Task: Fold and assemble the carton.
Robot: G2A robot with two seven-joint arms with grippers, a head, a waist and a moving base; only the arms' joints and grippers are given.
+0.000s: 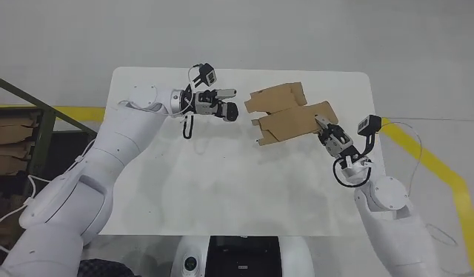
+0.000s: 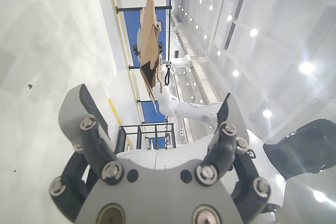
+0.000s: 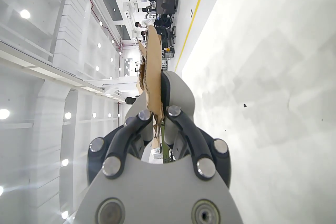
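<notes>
Right gripper (image 1: 324, 127) is shut tight on one edge of the carton (image 1: 285, 114). The brown card sticks out in front of it, mostly flat, over the white table (image 1: 222, 188). In the right wrist view, the right gripper (image 3: 157, 93) pinches the thin card (image 3: 153, 64) between its two fingers (image 3: 174, 88), and the card runs straight out past their tips. On the far side of the carton from this gripper is the left gripper (image 1: 231, 103). It is near the card but not touching it. Its fingers are spread wide and hold nothing, and they point at the carton. In the left wrist view, the carton (image 2: 148, 38) hangs well ahead of the left gripper (image 2: 156, 99), between the lines of its two fingers (image 2: 86, 101). One end of the card gapes open a little.
</notes>
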